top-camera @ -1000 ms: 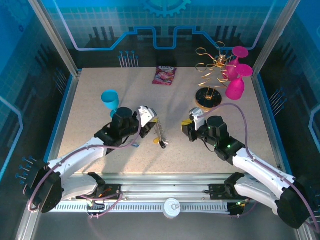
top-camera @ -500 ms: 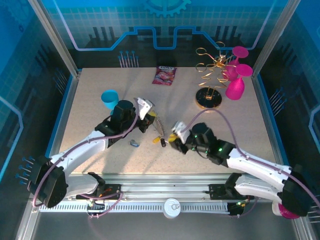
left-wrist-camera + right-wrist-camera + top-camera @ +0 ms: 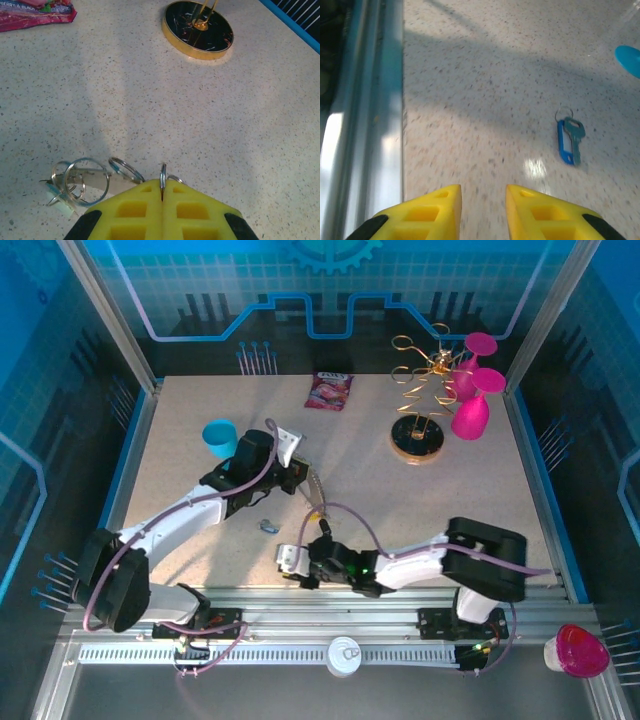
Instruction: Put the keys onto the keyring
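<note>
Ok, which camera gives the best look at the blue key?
The right wrist camera: the blue key lies flat and close up, its tag and small ring plain to see. In the top view the key is a tiny bluish speck.

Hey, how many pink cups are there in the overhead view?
3. Two pink cups sit beside the gold rack, far right of the table; the third is off it, near-right corner. Arms might hide others.
</note>
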Available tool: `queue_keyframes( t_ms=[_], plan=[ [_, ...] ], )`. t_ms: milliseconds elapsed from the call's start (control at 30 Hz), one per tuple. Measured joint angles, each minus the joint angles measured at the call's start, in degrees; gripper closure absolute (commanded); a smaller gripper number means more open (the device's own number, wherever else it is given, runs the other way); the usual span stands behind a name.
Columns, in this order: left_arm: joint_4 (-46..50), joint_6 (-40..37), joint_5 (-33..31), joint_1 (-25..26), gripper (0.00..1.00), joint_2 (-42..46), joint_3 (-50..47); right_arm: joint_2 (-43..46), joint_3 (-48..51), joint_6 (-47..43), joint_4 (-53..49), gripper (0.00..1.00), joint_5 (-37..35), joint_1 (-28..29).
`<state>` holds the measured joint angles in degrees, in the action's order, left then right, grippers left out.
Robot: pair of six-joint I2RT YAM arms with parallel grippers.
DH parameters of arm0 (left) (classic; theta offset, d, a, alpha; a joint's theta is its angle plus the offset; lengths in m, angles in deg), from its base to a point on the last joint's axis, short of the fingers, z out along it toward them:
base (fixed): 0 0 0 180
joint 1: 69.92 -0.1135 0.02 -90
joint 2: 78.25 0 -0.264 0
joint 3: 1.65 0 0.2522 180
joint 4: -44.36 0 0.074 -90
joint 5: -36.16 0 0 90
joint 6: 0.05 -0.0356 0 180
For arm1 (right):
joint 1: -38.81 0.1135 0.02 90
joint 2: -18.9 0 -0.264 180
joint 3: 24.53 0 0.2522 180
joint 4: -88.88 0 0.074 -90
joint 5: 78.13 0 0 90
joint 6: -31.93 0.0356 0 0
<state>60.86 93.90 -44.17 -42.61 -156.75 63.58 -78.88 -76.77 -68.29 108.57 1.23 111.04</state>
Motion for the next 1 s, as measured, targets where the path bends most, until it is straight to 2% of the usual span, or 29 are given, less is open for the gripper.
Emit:
queue_keyframes(
  t_ms=[167,300,667,1000],
  plan=[
    [0.15,1.11,0.00,-0.22,1.00,-1.51,1.44,-5.49,-8.55,-0.50,-0.63,0.67,-2.10,-0.44],
    [0.26,1.66,-0.02,-0.26,1.00,-1.97,1.90,-7.34,-14.32,-4.59,-3.82,0.67,-2.29,-2.34],
    [0.44,1.75,0.00,-1.14,1.00,-4.46,3.85,-15.41,-21.38,-18.71,-13.38,0.65,-2.47,-5.95],
    [0.42,1.73,0.00,-1.29,1.00,-4.83,4.02,-18.64,-26.67,-22.21,-16.70,0.61,-0.72,-7.13]
  ],
)
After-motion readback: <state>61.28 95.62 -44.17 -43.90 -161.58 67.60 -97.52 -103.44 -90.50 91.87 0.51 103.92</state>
